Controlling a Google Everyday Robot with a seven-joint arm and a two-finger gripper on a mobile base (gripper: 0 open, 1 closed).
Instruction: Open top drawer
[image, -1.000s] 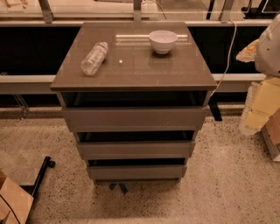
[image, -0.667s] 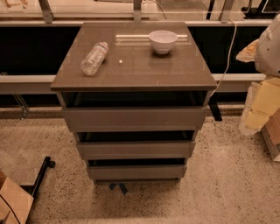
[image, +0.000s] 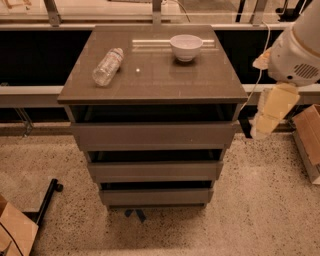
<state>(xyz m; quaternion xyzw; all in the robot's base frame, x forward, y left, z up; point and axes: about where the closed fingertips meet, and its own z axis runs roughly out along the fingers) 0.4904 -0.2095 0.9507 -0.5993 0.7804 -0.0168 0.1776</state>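
The top drawer (image: 152, 135) is the widest grey-brown flat front, just under the cabinet top, with a dark gap above it. Two narrower-looking drawer fronts (image: 155, 171) sit below it. My gripper (image: 265, 117), with yellowish parts under a white arm (image: 300, 50), hangs in the air to the right of the cabinet. It is higher than the top drawer and apart from it. It touches nothing that I can see.
A clear plastic bottle (image: 107, 66) lies on the cabinet top (image: 150, 85) and a white bowl (image: 186, 47) stands there. Cardboard boxes stand at the right (image: 307, 142) and at the bottom left (image: 15, 232). A black base leg (image: 46, 200) lies on the speckled floor.
My arm and gripper have moved a little to the left, closer to the cabinet's right side. The drawers, bottle and bowl have not moved.
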